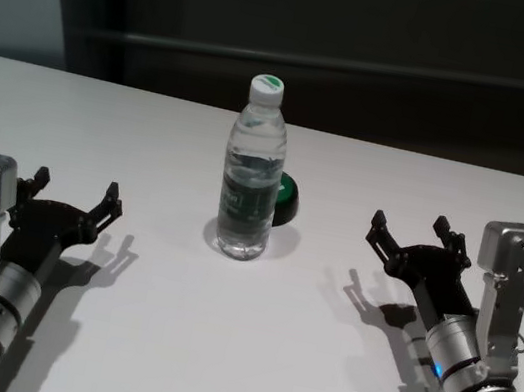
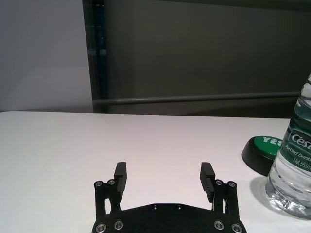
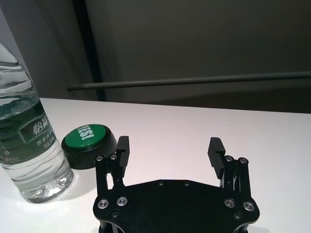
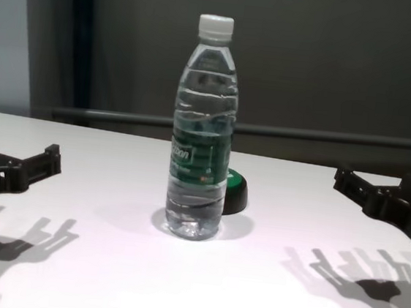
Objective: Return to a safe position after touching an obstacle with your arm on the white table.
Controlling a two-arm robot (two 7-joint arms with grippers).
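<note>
Your bottle [image 1: 252, 169] stands upright mid-desk [image 1: 244, 355], with the black puck [image 1: 285, 200] a little way behind it. Left gripper [image 1: 74, 195] and right gripper [image 1: 416, 234] hover near the side edges, well apart from it, fingers spread, holding nothing

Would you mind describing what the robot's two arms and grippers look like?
Both arms match: a silver-grey cylindrical forearm, a boxy silver camera housing bolted on a bracket at the wrist, and a black gripper. The left gripper and right gripper each have a flat black plate with silver screws and two short, ribbed black fingers. A small blue light glows on the right forearm.
</note>
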